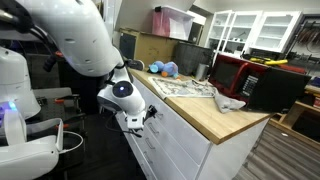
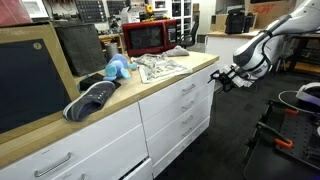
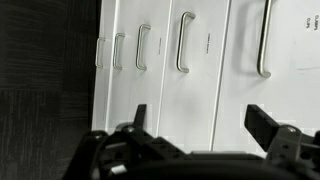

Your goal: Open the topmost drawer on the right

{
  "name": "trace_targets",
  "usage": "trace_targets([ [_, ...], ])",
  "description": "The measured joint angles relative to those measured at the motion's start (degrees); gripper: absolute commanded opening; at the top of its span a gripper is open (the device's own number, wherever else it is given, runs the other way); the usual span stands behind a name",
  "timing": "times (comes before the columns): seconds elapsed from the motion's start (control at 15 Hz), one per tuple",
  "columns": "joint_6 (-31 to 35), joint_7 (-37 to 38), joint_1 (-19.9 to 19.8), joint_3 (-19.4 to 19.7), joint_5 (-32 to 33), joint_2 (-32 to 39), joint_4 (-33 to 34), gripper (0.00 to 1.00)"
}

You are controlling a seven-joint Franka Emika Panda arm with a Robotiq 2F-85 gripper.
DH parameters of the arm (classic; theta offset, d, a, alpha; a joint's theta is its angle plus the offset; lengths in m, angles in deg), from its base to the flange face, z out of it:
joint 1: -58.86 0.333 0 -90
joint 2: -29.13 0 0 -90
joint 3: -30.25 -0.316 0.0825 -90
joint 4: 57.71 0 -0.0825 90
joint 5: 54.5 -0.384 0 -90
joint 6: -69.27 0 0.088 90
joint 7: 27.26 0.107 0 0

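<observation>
In the wrist view the dark floor [image 3: 45, 60] gives way to sideways white drawer fronts, the rightmost handle [image 3: 262, 40] cut off by the frame, while in an exterior view the topmost drawer [image 2: 172, 93] sits shut beneath the countertop [image 2: 128, 88], the gripper [image 2: 222, 78] near its right end with jaws spread, empty.

5 drwr handles [image 3: 181, 42], 1 microwave [image 2: 150, 37], 1 blue toy [image 2: 117, 68], 1 shoe [image 2: 90, 100]
</observation>
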Motion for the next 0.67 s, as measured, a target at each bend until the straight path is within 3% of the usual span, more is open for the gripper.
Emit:
trace_targets([
  [0.2,0.0,-3.2,-2.5,-0.6,0.1,1.8,-0.6,1.00],
  [0.67,0.0,-4.2,-2.1,-2.1,0.0,4.7,-0.1,1.00],
])
